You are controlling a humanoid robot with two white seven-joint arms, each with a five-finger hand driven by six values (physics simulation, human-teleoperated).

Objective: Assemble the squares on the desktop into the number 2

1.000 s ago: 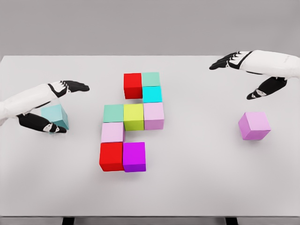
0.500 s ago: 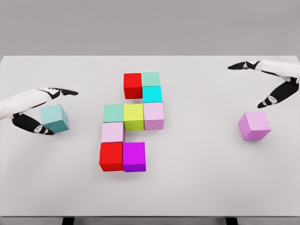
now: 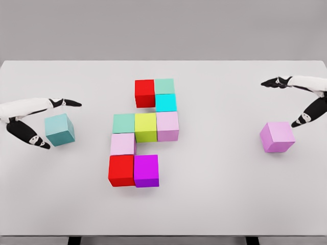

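Nine cubes near the worktop's middle already form most of the 2 (image 3: 144, 131). Both hands are spread and hold nothing: the left hand (image 3: 37, 120) brackets the teal cube (image 3: 59, 129) near the left edge, the right hand (image 3: 301, 100) hovers just beyond the pink cube (image 3: 277, 137) near the right edge. I judge one loose cube belongs beside the purple cube (image 3: 146, 170); grasp it squarely and set it flush.

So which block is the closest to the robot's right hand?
The pink-purple block sitting alone on the table's right side, just below the right hand. The other lone block, teal, sits by the left hand.
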